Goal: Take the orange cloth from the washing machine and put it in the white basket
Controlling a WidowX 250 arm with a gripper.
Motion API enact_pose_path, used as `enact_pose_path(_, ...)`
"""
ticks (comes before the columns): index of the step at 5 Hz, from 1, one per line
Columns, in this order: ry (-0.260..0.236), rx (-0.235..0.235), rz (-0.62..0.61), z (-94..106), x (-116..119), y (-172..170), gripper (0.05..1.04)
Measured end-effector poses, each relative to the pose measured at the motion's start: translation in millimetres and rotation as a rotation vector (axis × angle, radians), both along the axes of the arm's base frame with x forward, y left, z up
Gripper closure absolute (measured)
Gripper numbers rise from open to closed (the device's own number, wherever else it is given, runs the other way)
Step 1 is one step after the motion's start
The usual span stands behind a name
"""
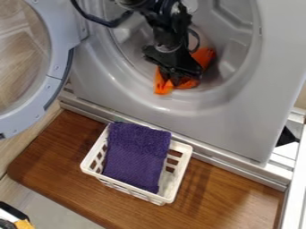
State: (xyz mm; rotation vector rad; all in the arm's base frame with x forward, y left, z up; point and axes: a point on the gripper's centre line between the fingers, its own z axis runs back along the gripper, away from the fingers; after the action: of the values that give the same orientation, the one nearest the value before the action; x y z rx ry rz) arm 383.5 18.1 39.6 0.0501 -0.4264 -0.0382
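Orange cloth (204, 56) inside washing machine (233, 123), at the drum's lip; gripper (175, 82) down at it (jaws open or closed, can't tell). White basket (184, 154) holds purple cloth (137, 154). Extraction, carry, release remain.

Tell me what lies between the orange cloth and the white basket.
The camera view shows the opening's rim, the washing machine's front panel and a metal ledge.

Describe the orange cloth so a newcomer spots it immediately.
Find the washing machine with its round door open. Inside it, the orange cloth lies crumpled beneath the black gripper. Its colour separates it from the purple cloth in the white basket.
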Motion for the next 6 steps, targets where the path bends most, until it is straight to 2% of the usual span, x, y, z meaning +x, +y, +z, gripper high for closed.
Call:
enact_pose_path(1,-0.011,-0.015,0.01,14.6,-8.4,3.3,0.996)
enact_pose_path(2,-0.014,-0.006,0.016,33.5,-27.2,4.9,0.996)
enact_pose_path(3,-0.009,-0.028,0.011,45.8,-56.9,3.0,0.996)
enact_pose_path(4,0.011,-0.029,0.009,46.7,-89.1,1.0,0.996)
enact_pose_path(5,0.036,-0.029,0.002,38.8,-117.0,-2.1,0.996)
enact_pose_path(6,0.055,-0.018,-0.003,23.0,-141.2,-5.1,0.996)
